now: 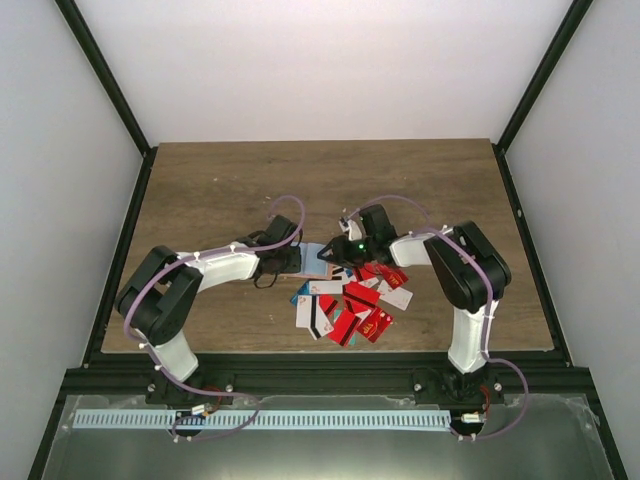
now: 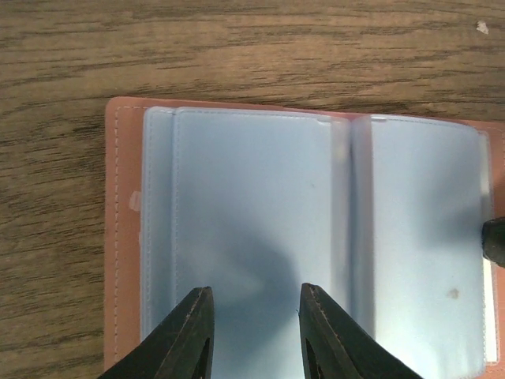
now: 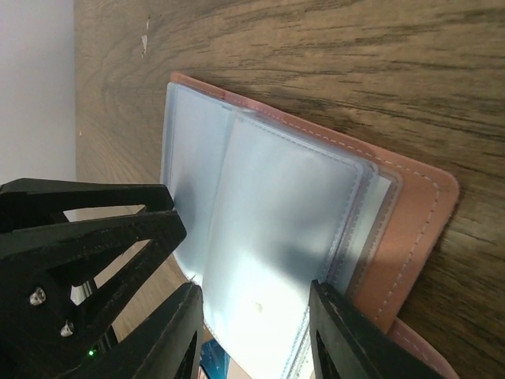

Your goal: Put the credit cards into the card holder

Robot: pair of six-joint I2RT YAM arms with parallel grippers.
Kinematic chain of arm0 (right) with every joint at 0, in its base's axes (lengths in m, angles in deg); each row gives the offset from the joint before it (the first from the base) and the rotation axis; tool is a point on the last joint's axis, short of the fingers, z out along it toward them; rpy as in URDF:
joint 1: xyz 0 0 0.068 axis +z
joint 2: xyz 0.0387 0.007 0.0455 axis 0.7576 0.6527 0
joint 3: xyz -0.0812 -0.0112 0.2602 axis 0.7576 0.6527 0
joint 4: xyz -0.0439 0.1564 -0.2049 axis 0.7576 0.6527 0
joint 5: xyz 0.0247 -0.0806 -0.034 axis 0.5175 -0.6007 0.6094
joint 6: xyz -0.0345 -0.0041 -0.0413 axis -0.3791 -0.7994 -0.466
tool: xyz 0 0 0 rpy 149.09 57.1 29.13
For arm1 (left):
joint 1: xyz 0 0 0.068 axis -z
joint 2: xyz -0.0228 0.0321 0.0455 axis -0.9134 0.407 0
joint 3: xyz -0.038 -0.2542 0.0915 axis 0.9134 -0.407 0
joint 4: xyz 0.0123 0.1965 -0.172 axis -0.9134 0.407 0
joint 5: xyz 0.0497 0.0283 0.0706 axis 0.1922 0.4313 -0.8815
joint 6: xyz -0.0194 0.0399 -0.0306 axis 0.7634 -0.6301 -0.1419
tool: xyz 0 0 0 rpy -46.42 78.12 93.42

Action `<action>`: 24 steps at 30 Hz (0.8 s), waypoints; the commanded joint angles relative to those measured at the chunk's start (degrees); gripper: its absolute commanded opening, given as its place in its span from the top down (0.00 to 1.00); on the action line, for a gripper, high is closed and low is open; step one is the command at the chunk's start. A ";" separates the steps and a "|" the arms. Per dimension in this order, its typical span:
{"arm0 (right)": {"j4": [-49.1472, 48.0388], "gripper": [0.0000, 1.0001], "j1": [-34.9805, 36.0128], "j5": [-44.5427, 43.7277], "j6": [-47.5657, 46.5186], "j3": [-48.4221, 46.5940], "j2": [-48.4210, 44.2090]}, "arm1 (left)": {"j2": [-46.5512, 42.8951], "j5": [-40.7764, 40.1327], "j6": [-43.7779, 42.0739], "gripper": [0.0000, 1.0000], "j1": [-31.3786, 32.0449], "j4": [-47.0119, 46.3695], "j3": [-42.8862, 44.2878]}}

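The card holder (image 1: 313,258) lies spread open on the wood, its salmon-brown cover (image 2: 125,237) framing clear plastic sleeves (image 2: 252,197). My left gripper (image 2: 255,296) hovers open over the left-hand sleeve with nothing between its fingers. The right gripper (image 3: 252,296) is open too, its fingers straddling a raised sleeve page (image 3: 276,229) of the card holder (image 3: 410,229); whether they touch it I cannot tell. One right fingertip (image 2: 495,239) shows at the holder's right edge. The credit cards (image 1: 352,305), mostly red with some white and blue, lie heaped just in front of the holder. No card is in either gripper.
The left gripper's black body (image 3: 79,229) fills the left of the right wrist view. A blue card (image 3: 211,363) peeks out under the sleeves. Black frame posts and white walls ring the wooden table (image 1: 320,180), with bare wood behind the holder.
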 commanded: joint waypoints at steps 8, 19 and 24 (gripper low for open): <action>-2.11 0.61 1.37 4.09 0.19 -4.17 2.84 | 0.56 1.76 -0.38 0.68 -0.21 -2.31 -1.08; -1.91 0.61 3.28 5.50 0.63 -7.51 4.12 | -2.28 1.86 0.32 0.69 -0.28 -2.43 -1.93; -1.22 0.61 4.55 5.56 1.01 -9.91 5.42 | -6.46 0.27 0.89 0.69 -0.30 -1.00 -2.82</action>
